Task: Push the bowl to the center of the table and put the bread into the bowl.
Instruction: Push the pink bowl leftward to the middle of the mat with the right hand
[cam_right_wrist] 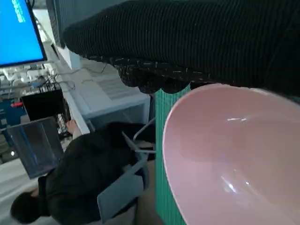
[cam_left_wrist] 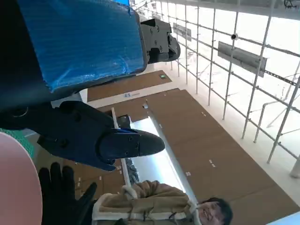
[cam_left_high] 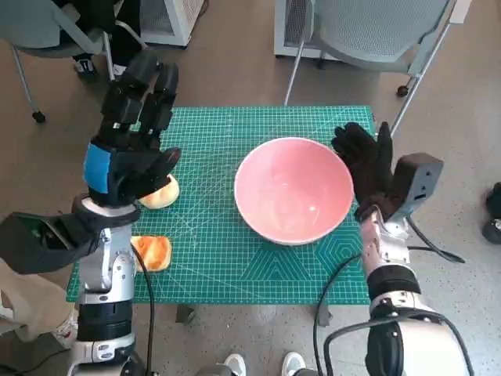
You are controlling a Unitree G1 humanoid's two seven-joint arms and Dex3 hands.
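Note:
The pink bowl stands upright on the green mat, a little right of the middle, and it is empty. My right hand rests against the bowl's right rim with fingers stretched out; the right wrist view shows the glove just over the bowl. A pale bread roll lies at the mat's left, partly hidden under my left hand. That hand hovers above it, fingers spread, holding nothing. An orange-brown bread piece lies near the front left corner.
Chair legs and a grey mesh chair stand beyond the table's far edge. A person in dark clothes sits close to the table's side, and another person shows in the left wrist view. Shoes show at the front edge.

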